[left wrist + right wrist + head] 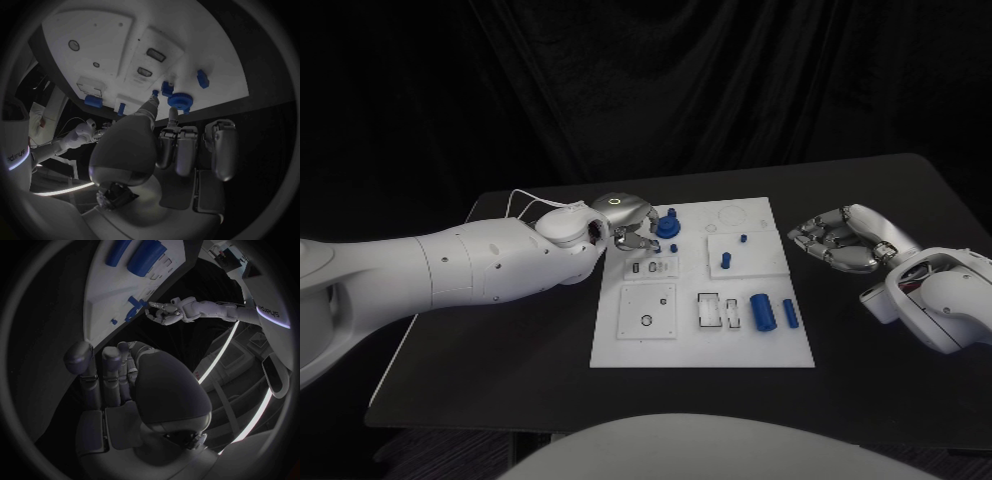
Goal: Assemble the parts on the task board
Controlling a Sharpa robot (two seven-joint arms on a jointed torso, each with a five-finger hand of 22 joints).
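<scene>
Task board (629, 345): a white plate at the middle of the black table (877, 390), bearing blue parts. A round blue part (668, 226) stands near its far left corner; a large blue cylinder (763, 311) and a slimmer one (790, 313) lie toward its right side. Left hand (626, 224): reaches over the far left corner, fingertips just beside the round part; whether they grip it cannot be told. Right hand (841, 238): hovers off the board's right edge, fingers curled in, holding nothing.

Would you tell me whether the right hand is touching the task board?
Apart: the head view shows black table between the right hand and the task board.
</scene>
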